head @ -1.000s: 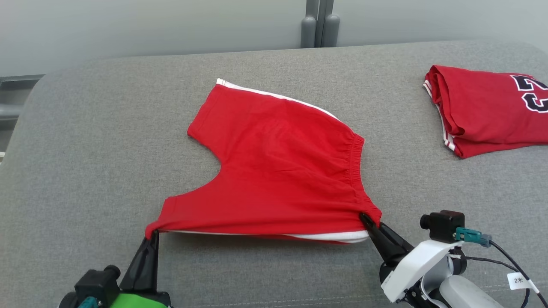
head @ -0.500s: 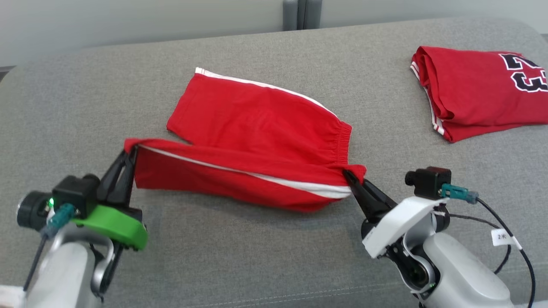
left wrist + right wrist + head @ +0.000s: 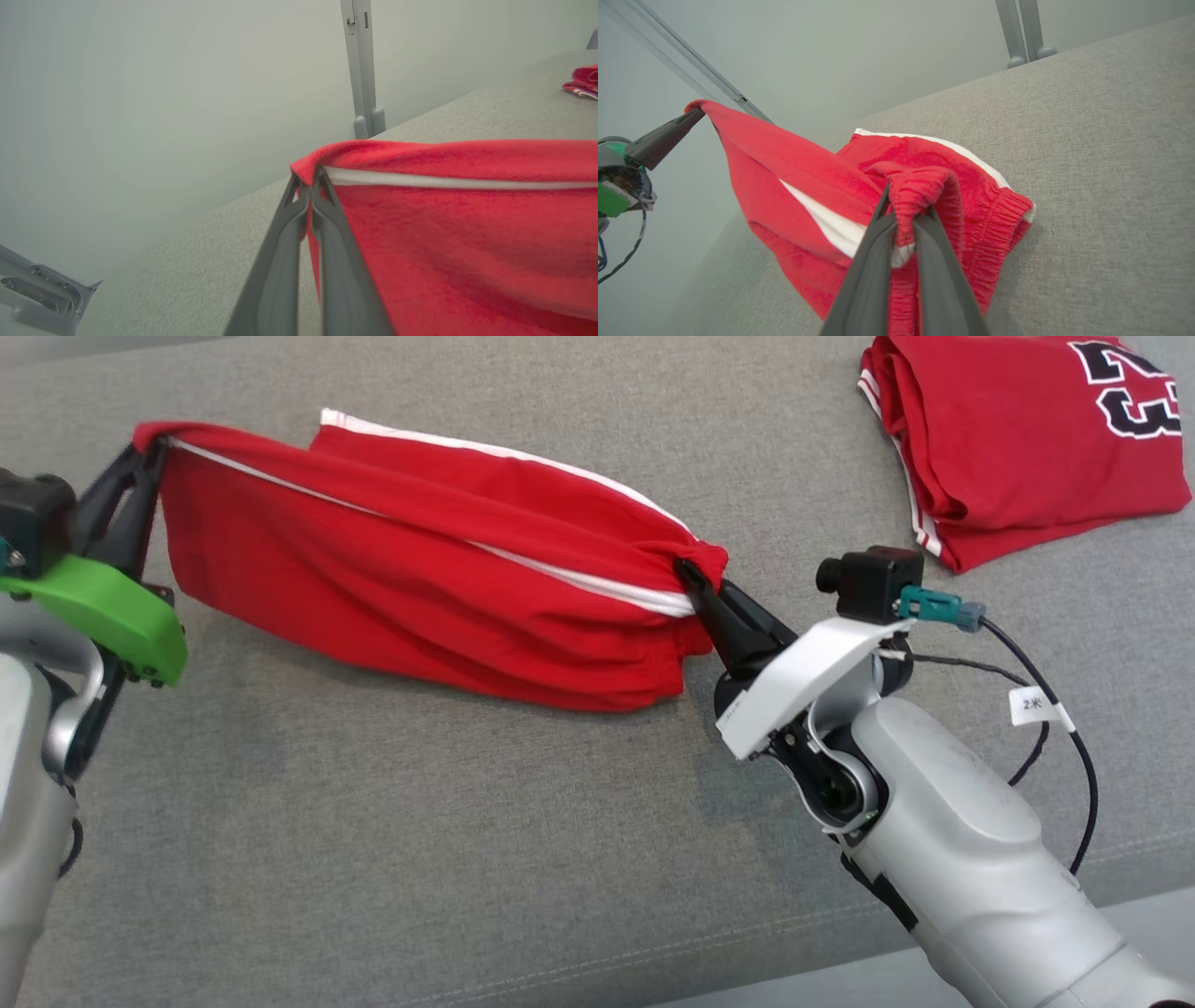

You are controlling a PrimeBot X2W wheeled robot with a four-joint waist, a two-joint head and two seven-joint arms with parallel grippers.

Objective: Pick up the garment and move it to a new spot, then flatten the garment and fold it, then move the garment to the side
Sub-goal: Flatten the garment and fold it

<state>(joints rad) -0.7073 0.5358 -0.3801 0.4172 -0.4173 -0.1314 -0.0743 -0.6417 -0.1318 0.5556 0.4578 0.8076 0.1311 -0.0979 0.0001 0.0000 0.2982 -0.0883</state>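
The fingers of the left gripper [image 3: 309, 181] are pressed together on a corner of the red shorts [image 3: 420, 588], pinching the cloth at the leg end where the white side stripe [image 3: 579, 581] begins. The right gripper [image 3: 689, 571] is likewise clamped on the shorts, its two dark fingers closed over a bunched knot of fabric at the gathered waistband [image 3: 999, 219].

The shorts hang stretched between the two grippers as a long band – the held edge is raised off the grey cushioned surface [image 3: 420, 821], with the stripe running along it from one grip to the other. Below that edge the cloth sags in soft folds and casts a shadow on the surface; whether its lowest fold touches cannot be told. The other leg lies flat behind, its own white-trimmed edge [image 3: 485, 450] on the far side.

Well apart, toward the robot's right, a folded red jersey [image 3: 1018, 448] with black-and-white numerals rests on the same surface. In the left wrist view a grey upright post [image 3: 362, 70] stands against the pale wall – just past the surface's far edge.
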